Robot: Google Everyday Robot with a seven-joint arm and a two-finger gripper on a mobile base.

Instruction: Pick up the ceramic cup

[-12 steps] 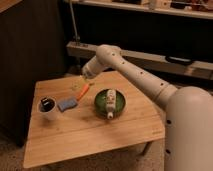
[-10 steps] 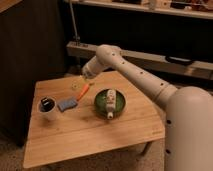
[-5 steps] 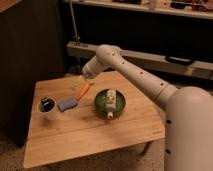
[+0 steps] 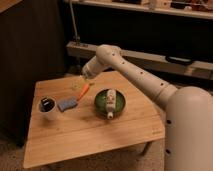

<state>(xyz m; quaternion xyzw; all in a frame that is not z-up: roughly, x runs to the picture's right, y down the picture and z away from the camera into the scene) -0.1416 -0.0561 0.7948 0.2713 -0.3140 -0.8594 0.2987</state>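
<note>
- We see nothing moved: the gripper [image 4: 81, 80] stays above the table [image 4: 85, 136]; we cannot tell its grip
- The ceramic cup [image 4: 48, 107] sits well apart, lower left of it

Single view, raised, close beside robot body [image 4: 192, 131] at right edge. Faces down and forward over table [image 4: 90, 137]. Mid-range: nearly whole tabletop in frame, dark wall behind. Arm [image 4: 135, 75] crosses from right toward centre. Gripper [image 4: 83, 78] over table's far part, cup [image 4: 48, 107] near left side.
</note>
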